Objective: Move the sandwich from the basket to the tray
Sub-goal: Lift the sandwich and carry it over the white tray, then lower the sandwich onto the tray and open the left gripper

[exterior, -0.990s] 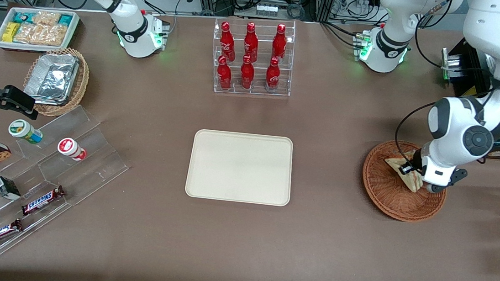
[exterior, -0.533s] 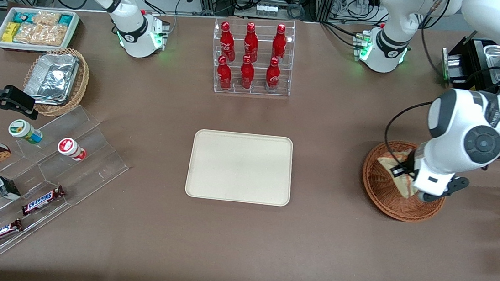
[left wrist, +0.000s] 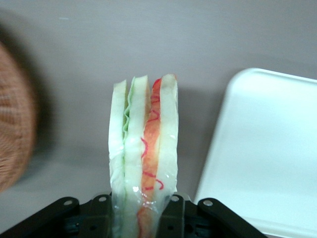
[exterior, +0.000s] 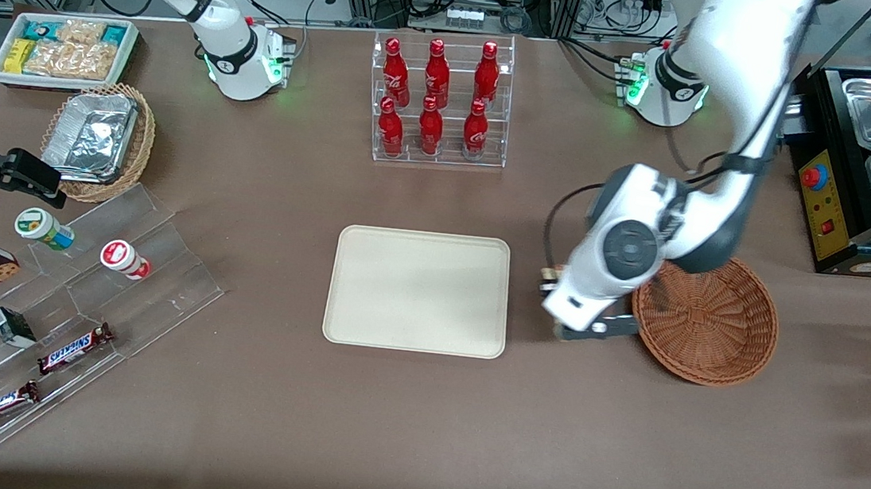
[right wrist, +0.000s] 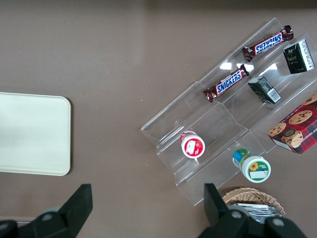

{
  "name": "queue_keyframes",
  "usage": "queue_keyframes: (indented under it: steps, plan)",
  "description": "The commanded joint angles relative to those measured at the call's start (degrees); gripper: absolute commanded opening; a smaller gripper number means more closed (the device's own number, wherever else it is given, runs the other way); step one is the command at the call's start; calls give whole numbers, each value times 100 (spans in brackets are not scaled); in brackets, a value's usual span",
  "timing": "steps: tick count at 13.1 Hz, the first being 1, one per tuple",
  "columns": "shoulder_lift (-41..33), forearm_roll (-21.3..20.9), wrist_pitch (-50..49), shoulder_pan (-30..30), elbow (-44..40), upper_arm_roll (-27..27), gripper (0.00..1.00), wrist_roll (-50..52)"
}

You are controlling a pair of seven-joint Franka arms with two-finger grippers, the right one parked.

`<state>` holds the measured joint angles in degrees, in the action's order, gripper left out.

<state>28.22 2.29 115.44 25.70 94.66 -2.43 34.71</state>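
Brown table [exterior: 246, 386] in a cabled lab; gripper [left wrist: 141, 218] pinching the sandwich [left wrist: 143, 148] has left the basket [exterior: 708, 323], now between it and the tray [exterior: 418, 291].

Gripper [left wrist: 140, 218] holding sandwich [left wrist: 143, 148] above table, between basket [exterior: 708, 323] and tray [exterior: 417, 291]

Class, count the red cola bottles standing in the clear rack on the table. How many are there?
6. All stand in the clear rack, farther from the front camera than the tray: three on the upper step, three on the lower. None seems hidden. The gripper holds the sandwich beside the tray.
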Motion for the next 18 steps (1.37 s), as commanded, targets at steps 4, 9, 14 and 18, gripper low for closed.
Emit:
queue_keyframes:
  steps: [4,9,14,18]
  plan:
    - [1000,105,512,365,-809,-293,28,-564]
    - [1739,114,875,796,-1433,-301,32,-360]
    - [1933,105,901,946,-1442,-293,50,-351]
    - [1689,61,814,894,-1442,-249,100,-237]
